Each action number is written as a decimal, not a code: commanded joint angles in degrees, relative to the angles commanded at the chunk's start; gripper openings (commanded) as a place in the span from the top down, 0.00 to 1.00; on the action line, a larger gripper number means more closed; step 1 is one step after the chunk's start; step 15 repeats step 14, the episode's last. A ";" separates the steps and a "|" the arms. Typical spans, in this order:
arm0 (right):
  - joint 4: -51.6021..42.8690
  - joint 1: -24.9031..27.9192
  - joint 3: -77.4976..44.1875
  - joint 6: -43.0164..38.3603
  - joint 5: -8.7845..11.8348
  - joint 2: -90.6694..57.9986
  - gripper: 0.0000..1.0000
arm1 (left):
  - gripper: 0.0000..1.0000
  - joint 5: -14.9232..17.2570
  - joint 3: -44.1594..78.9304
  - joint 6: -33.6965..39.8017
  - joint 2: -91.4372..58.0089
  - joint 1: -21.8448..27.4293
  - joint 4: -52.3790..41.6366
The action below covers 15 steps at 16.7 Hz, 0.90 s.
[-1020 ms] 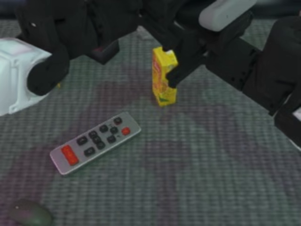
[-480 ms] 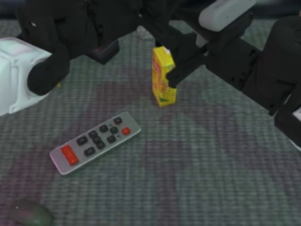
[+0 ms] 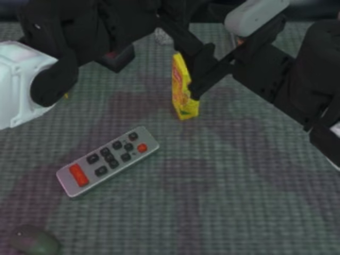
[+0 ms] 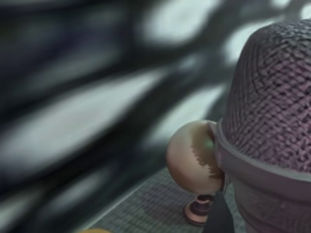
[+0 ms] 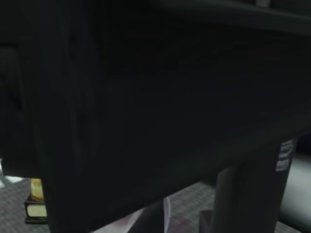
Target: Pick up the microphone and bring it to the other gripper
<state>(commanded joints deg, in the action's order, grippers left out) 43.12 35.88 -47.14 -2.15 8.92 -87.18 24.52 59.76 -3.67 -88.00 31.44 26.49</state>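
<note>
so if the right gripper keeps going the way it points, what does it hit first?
Probably the upright yellow carton: the right gripper's black tip sits at its edge in the top view. Height is unclear, so it might pass above.

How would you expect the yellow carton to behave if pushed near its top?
The yellow carton stands upright, tall on a narrow base, so it would probably tip rather than slide. The woven table cover looks grippy, likely adding to that.

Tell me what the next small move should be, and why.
Probably ease the microphone a little closer to the left gripper at the table's far left. Its mesh head looms large in the left wrist view, but no grasp shows there. The right wrist view is dark.
</note>
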 joint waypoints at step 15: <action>-2.86 -2.24 14.07 0.23 2.41 15.98 0.00 | 1.00 7.59 -3.87 -0.53 5.20 -9.35 -0.81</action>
